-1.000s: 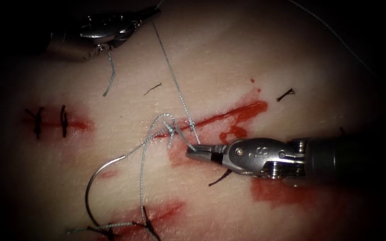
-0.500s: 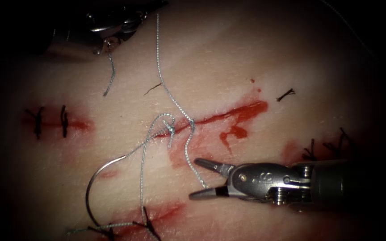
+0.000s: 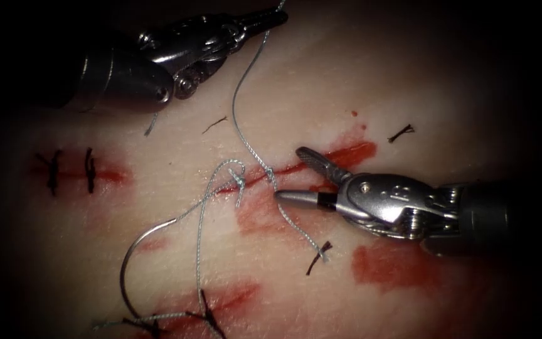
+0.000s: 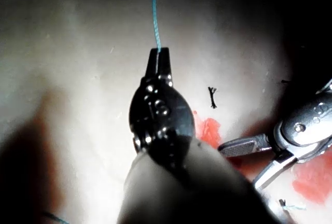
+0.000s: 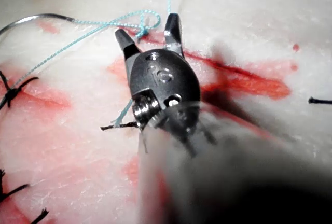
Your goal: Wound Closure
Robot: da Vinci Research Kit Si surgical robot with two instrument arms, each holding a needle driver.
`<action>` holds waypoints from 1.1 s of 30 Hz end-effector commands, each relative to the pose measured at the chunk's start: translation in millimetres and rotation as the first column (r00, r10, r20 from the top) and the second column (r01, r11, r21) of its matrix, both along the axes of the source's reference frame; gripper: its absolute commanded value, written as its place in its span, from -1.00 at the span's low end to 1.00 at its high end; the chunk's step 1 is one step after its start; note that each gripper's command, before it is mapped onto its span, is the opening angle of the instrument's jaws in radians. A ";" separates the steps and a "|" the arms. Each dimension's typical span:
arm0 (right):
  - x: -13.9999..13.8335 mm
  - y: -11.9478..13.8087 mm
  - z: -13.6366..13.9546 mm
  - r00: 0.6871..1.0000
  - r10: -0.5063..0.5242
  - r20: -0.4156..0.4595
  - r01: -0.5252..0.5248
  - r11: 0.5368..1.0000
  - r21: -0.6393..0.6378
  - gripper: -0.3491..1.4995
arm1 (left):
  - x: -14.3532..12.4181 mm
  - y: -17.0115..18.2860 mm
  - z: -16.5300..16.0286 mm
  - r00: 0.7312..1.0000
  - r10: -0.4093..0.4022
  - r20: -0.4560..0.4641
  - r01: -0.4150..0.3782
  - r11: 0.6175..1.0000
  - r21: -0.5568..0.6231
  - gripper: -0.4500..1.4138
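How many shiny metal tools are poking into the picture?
2. The left tool comes from above the cut, shut on the thread. The right tool sits open over the cut, holding nothing. The needle lies loose on the tissue.

The needle's [image 3: 134, 251] tip seems lost among dark stitches [image 3: 205, 314]; the thread [image 3: 246, 81] leaves past the endoscope view's top edge.
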State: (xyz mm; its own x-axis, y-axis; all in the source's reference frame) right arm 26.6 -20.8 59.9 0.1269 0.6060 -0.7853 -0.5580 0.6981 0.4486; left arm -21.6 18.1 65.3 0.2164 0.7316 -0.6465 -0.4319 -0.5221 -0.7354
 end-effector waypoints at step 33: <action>6.5 1.7 7.0 0.981 0.187 0.060 -0.188 0.982 0.007 0.78 | -0.6 1.5 -1.7 0.991 -0.048 0.128 0.049 0.999 -0.001 -1.00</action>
